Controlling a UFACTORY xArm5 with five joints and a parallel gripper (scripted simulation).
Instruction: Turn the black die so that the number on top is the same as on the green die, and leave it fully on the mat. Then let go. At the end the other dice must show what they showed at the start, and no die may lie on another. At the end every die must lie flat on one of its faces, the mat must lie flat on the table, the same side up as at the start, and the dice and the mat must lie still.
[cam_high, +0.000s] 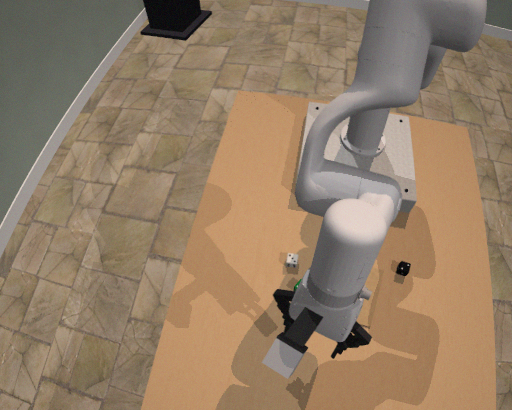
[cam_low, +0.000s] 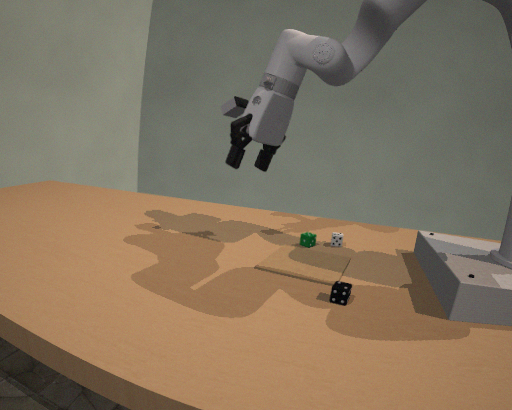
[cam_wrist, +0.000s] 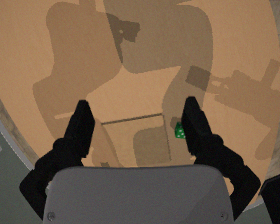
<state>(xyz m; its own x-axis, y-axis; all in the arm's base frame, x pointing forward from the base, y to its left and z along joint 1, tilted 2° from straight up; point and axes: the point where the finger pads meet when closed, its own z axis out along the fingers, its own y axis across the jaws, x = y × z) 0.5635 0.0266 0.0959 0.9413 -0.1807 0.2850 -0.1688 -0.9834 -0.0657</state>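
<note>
The black die (cam_high: 403, 268) (cam_low: 340, 293) lies on the table beside the mat (cam_high: 370, 306) (cam_low: 320, 273) (cam_wrist: 122, 134), off its edge and towards the exterior camera. Its side facing the exterior camera shows several white pips; its top number is too small to read surely. The green die (cam_low: 308, 240) (cam_wrist: 180, 130) lies on the table just beyond the mat's opposite edge; in the top view the arm mostly hides it. Its top number is unclear. My gripper (cam_low: 248, 164) (cam_wrist: 137, 109) is wide open and empty, tilted, high above the table and away from the dice.
A white die (cam_high: 292, 259) (cam_low: 337, 239) lies on the table near the green die, on the robot-base side. The robot's base plate (cam_high: 311, 135) (cam_low: 470, 295) stands beyond the dice. Arm shadows cross the mat and the table (cam_high: 225, 165) (cam_low: 200, 350).
</note>
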